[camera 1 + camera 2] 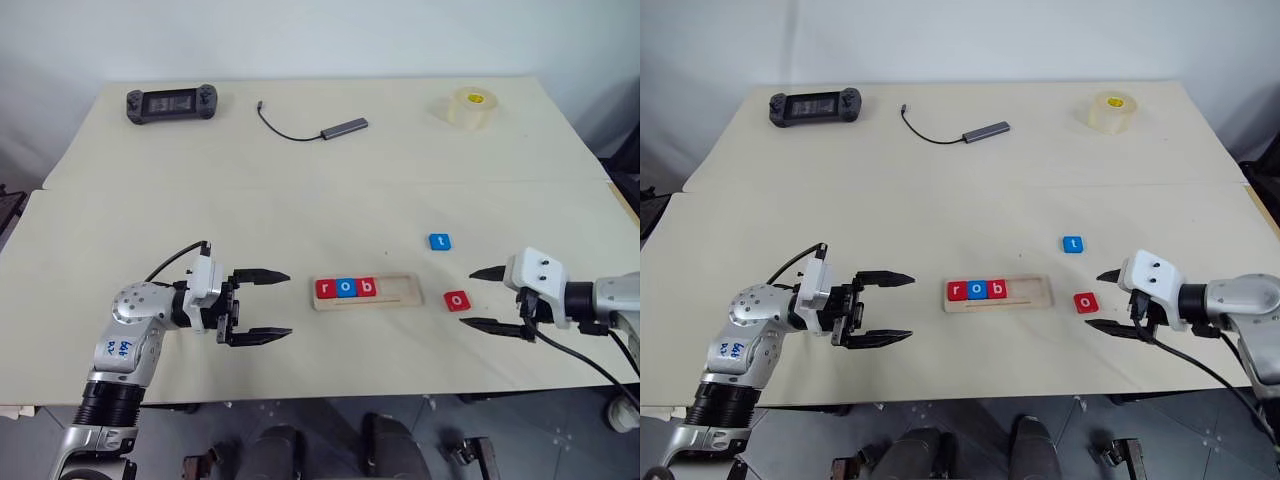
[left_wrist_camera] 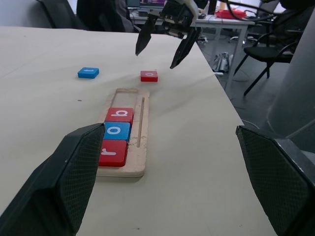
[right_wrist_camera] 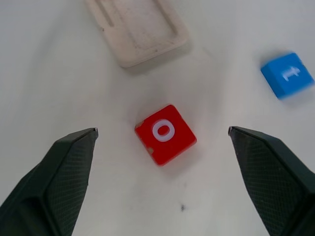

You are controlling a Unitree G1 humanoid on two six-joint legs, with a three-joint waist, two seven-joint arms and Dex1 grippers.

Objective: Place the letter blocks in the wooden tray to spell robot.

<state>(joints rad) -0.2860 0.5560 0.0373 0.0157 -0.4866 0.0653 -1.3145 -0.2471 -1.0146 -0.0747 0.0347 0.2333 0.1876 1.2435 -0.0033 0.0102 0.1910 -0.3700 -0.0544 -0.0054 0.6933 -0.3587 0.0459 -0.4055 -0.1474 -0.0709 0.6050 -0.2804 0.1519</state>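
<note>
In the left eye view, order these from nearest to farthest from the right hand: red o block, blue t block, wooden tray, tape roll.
1. Red o block, on the table just off the right hand.
2. Blue t block, farther back.
3. Wooden tray, toward the table's middle.
4. Tape roll, at the far edge.

We held our left gripper (image 1: 266, 304) at the lower left of the head view, pointing toward the middle with its two black fingers spread wide. Our right gripper (image 1: 487, 297) sat at the right edge, aimed inward, its fingers (image 3: 64, 172) likewise parted and gripping nothing.
</note>
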